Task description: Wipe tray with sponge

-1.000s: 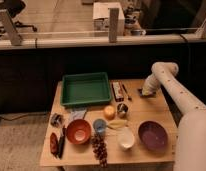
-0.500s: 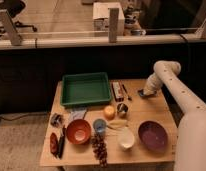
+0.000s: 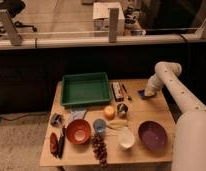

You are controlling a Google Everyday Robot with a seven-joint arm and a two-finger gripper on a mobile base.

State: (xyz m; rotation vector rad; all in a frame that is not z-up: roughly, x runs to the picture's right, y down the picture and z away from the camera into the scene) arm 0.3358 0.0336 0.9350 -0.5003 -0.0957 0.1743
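Small, flat, dark blue sponge (image 3: 142, 93), soft-looking pad, lying right at the claw (image 3: 147, 93) on the wooden desk (image 3: 156, 112). Cannot tell the claw's width or hold. Well left of the claw: green rectangular plastic tray (image 3: 86, 89), raised sides, flat bottom.

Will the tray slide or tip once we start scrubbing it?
Tipping seems unlikely: the tray is wide, low and flat-bottomed. Sliding seems likelier, since it sits empty, probably light plastic, on the wooden table. The gripper is over by the sponge, right of the tray.
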